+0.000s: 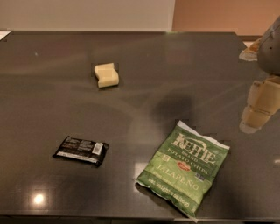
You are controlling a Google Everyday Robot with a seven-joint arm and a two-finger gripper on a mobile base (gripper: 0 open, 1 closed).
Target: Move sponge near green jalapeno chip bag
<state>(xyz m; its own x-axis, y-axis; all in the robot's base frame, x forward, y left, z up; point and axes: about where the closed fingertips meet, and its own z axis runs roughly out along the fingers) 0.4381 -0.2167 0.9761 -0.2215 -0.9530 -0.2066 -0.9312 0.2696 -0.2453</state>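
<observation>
The sponge (106,75) is a small pale yellow block lying on the dark table (52,96), towards the back and left of centre. The green jalapeno chip bag (184,168) lies flat near the front edge, right of centre, with its white lettering facing up. My gripper (259,107) hangs above the table at the right edge of the view, to the upper right of the bag and far right of the sponge. It holds nothing that I can see. The sponge and the bag lie well apart.
A small black wrapper with a white label (81,150) lies at the front left, left of the bag. The table's back edge meets a pale wall (87,13). Something pale (249,51) sits past the table's far right corner.
</observation>
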